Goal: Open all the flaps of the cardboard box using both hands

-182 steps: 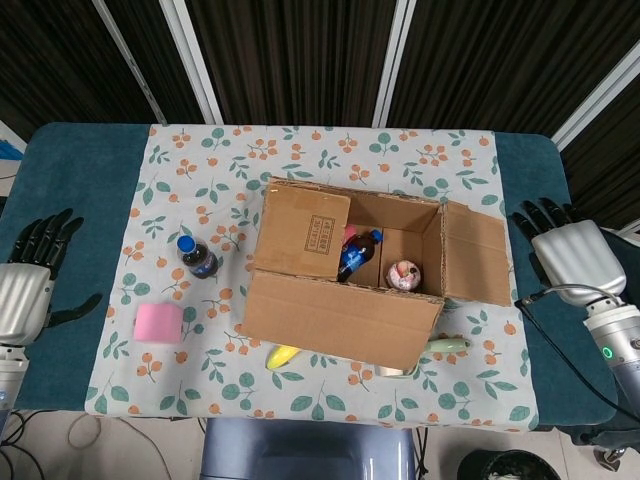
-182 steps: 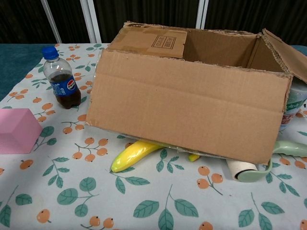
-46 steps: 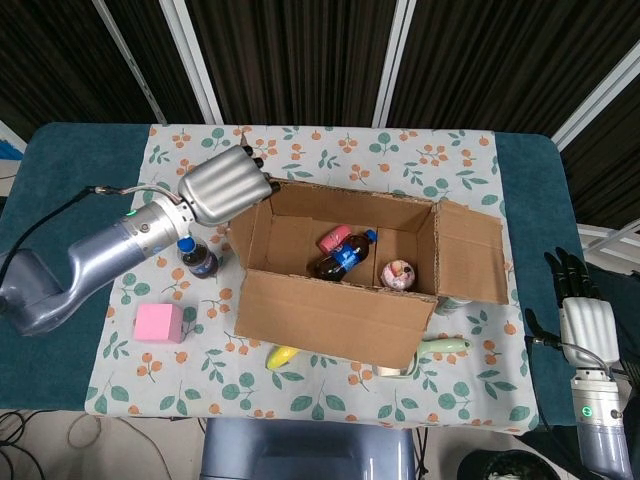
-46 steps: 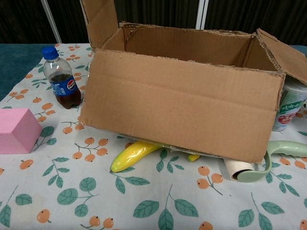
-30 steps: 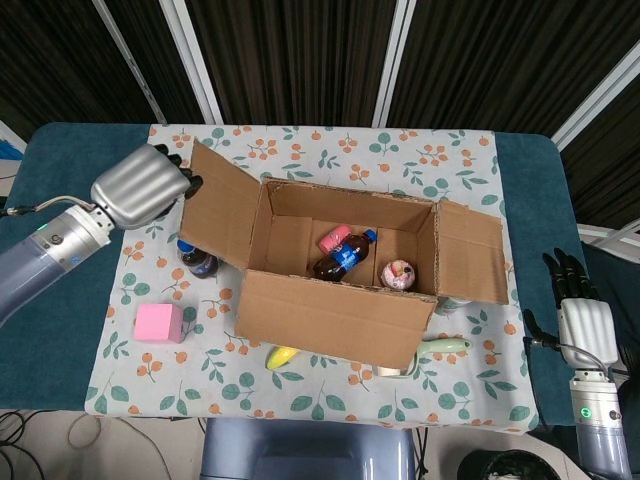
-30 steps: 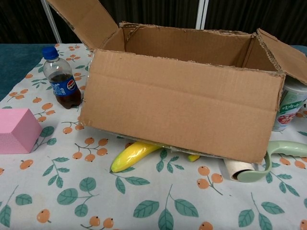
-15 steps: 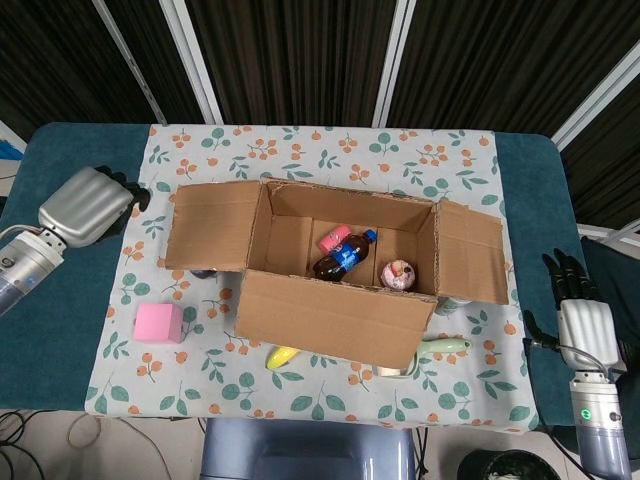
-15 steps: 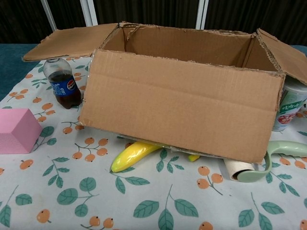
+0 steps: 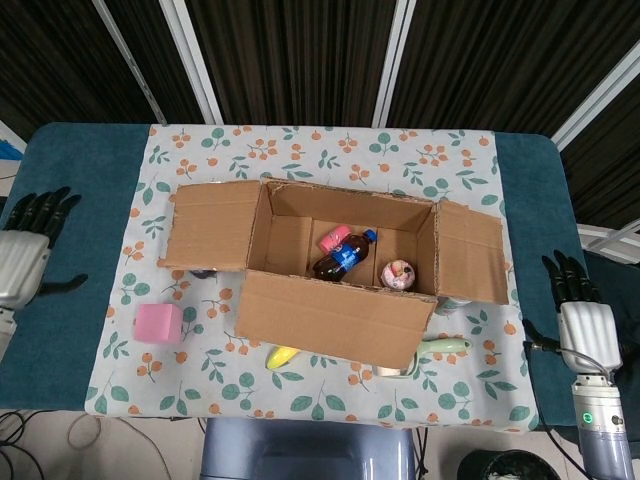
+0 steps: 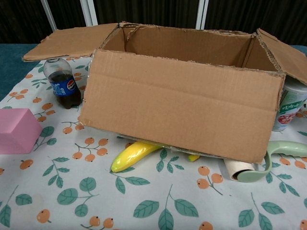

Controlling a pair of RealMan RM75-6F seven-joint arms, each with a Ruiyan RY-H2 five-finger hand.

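Observation:
The cardboard box (image 9: pixel 340 315) (image 10: pixel 182 105) stands mid-table with its top uncovered. Its left flap (image 9: pixel 210 225) (image 10: pixel 72 42) lies folded outward, nearly flat. The right flap (image 9: pixel 472 252) (image 10: pixel 285 55) slopes outward, and the front flap (image 9: pixel 335 318) hangs down toward me. Inside lie a dark cola bottle (image 9: pixel 342 256), a pink can (image 9: pixel 333 238) and a small cup (image 9: pixel 402 273). My left hand (image 9: pixel 25 258) hovers at the far left edge, fingers spread, holding nothing. My right hand (image 9: pixel 583 322) is low at the right edge, fingers apart and empty. Neither hand appears in the chest view.
A Pepsi bottle (image 10: pixel 61 82) stands under the left flap. A pink block (image 9: pixel 159 323) (image 10: pixel 17 130) sits front left. A yellow banana (image 9: pixel 282 355) (image 10: pixel 134 154), a green-handled tool (image 10: pixel 268 160) and a printed cup (image 10: pixel 291 106) lie around the box's front and right.
My left hand has drawn back from near the table's back left to the far left edge and spread its fingers. The left flap has been folded out. The right hand is still.

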